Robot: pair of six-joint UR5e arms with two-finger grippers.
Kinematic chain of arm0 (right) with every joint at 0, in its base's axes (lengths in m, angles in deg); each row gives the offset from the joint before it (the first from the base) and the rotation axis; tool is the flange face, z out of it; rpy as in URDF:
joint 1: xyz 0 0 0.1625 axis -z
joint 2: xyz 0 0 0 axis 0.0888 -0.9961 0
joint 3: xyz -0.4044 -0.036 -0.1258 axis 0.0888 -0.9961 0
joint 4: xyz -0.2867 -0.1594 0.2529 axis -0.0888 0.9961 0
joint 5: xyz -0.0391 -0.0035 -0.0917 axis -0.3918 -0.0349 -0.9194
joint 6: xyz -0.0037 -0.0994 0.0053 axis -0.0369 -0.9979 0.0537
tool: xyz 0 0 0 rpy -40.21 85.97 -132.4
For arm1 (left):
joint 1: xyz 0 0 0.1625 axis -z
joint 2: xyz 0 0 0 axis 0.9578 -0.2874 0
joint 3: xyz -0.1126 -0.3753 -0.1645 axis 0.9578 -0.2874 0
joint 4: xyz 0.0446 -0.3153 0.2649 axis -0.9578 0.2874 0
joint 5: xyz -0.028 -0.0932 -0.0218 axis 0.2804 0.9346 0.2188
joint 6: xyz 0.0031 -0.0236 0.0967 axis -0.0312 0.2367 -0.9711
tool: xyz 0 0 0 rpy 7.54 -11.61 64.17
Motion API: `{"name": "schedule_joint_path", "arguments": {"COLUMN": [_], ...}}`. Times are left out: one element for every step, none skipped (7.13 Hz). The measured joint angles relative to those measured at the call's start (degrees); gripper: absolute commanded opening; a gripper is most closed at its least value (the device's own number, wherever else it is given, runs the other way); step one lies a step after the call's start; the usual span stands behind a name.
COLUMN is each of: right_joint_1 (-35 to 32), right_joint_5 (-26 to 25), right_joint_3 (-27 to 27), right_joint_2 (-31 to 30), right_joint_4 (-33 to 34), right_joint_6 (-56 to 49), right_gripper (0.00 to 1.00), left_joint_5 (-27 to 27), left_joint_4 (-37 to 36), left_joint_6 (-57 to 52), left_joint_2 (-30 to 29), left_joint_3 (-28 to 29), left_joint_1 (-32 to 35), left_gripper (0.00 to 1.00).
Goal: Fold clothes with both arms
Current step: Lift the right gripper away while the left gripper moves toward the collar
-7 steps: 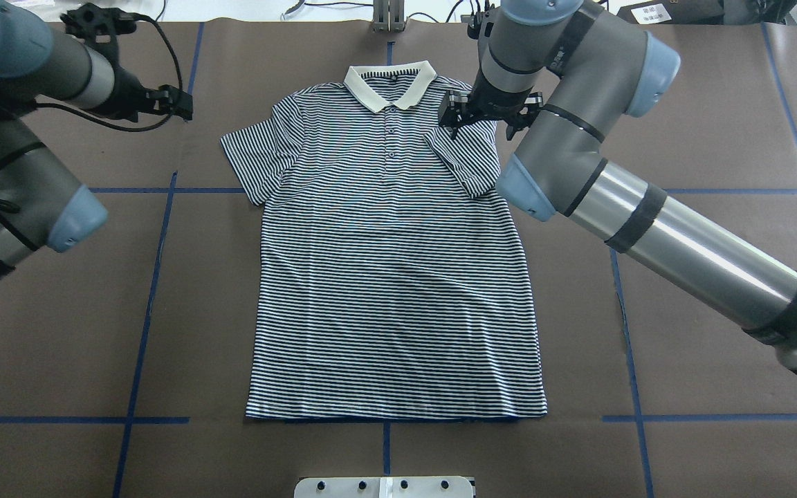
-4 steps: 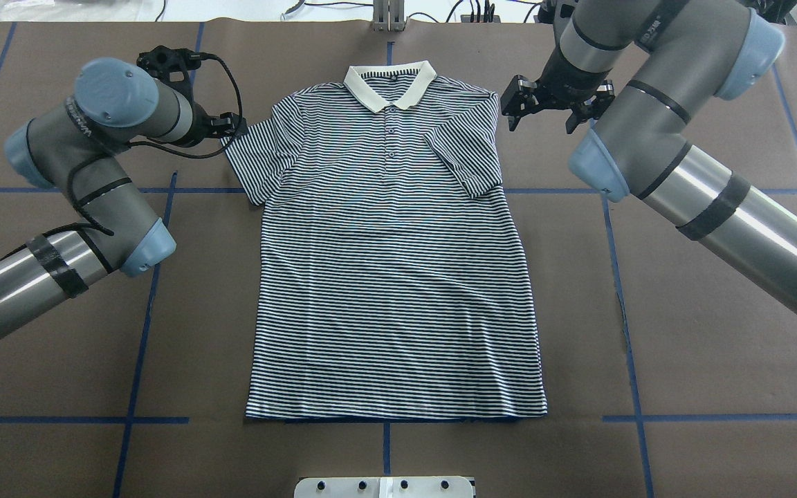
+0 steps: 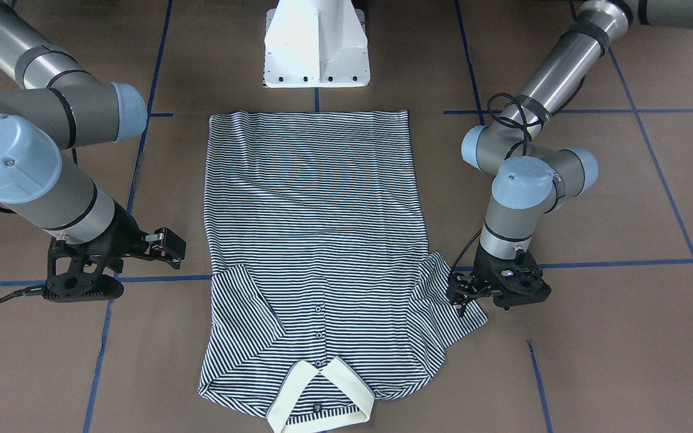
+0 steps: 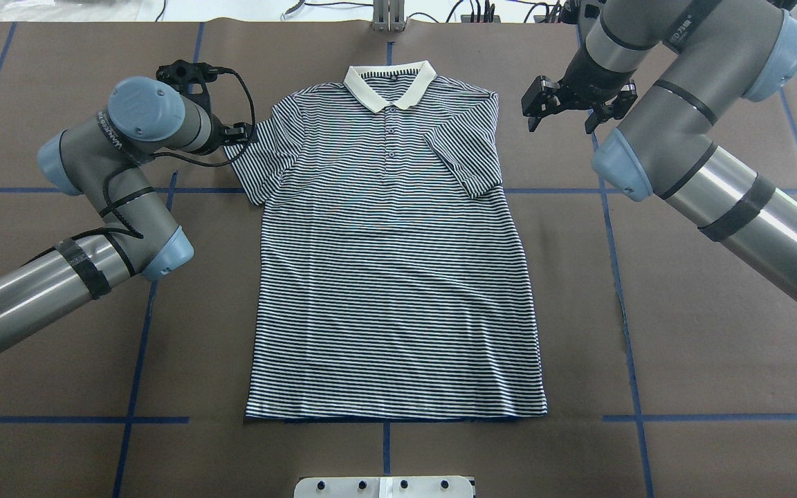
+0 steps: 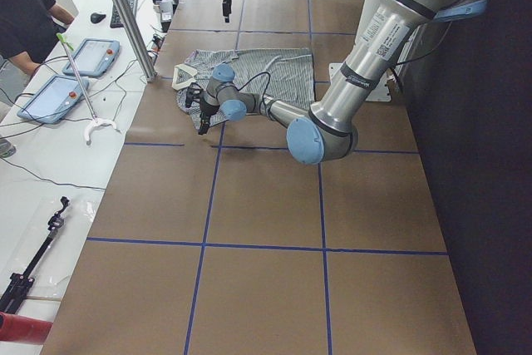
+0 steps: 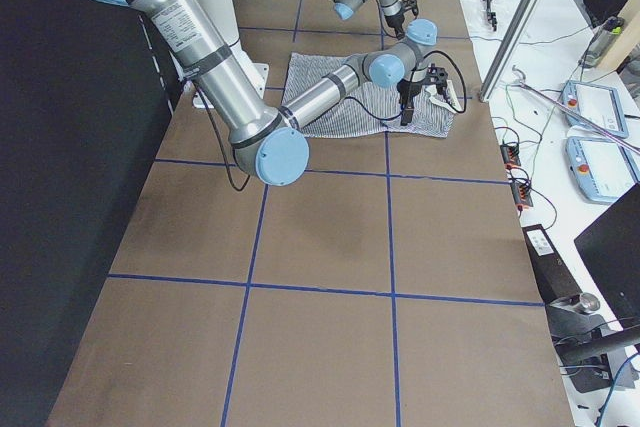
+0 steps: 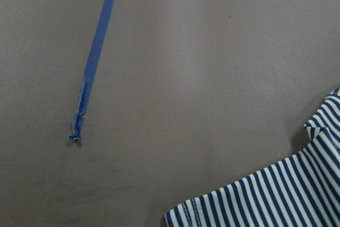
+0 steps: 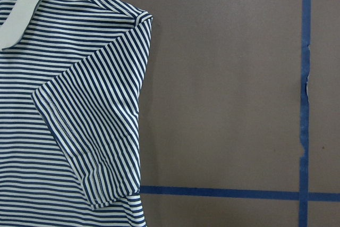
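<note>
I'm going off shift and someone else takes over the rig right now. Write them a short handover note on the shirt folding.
The shirt lies flat on the table, buttons up, collar away from the robot.
The left gripper is at the outer edge of the left sleeve; it is open.
The right gripper is over bare table beside the right shoulder, looks open and holds nothing.
Done: the right sleeve is folded in over the chest.
Left to do: fold in the left sleeve, then the body.

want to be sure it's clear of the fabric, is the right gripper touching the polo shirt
Apart. The overhead exterior view shows a strip of bare brown table between the right gripper and the striped polo shirt.
</note>
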Motion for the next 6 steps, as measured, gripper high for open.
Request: {"name": "schedule_joint_path", "arguments": {"right_joint_1": [0.0, 0.1, 0.1, 0.1, 0.1, 0.1], "right_joint_5": [0.0, -0.1, -0.1, -0.1, -0.1, -0.1], "right_joint_3": [0.0, 0.0, -0.1, -0.1, -0.1, -0.1], "right_joint_2": [0.0, 0.0, 0.0, 0.0, 0.1, 0.1], "right_joint_4": [0.0, 0.0, 0.0, 0.0, 0.0, 0.0], "right_joint_6": [0.0, 0.0, 0.0, 0.0, 0.1, 0.2], "right_gripper": [1.0, 1.0, 1.0, 1.0, 1.0, 1.0], "left_joint_5": [0.0, 0.0, 0.0, 0.0, 0.0, 0.0], "left_joint_4": [0.1, 0.1, 0.1, 0.2, 0.1, 0.1], "left_joint_6": [-0.1, -0.1, -0.2, -0.2, -0.4, -0.7], "left_joint_2": [-0.4, -0.7, -0.9, -1.1, -1.3, -1.5], "left_joint_3": [0.6, 1.1, 1.4, 1.6, 1.7, 1.8], "left_joint_1": [0.0, -0.1, -0.1, -0.1, -0.1, -0.1], "left_gripper": [0.86, 0.79, 0.67, 0.47, 0.28, 0.07]}}
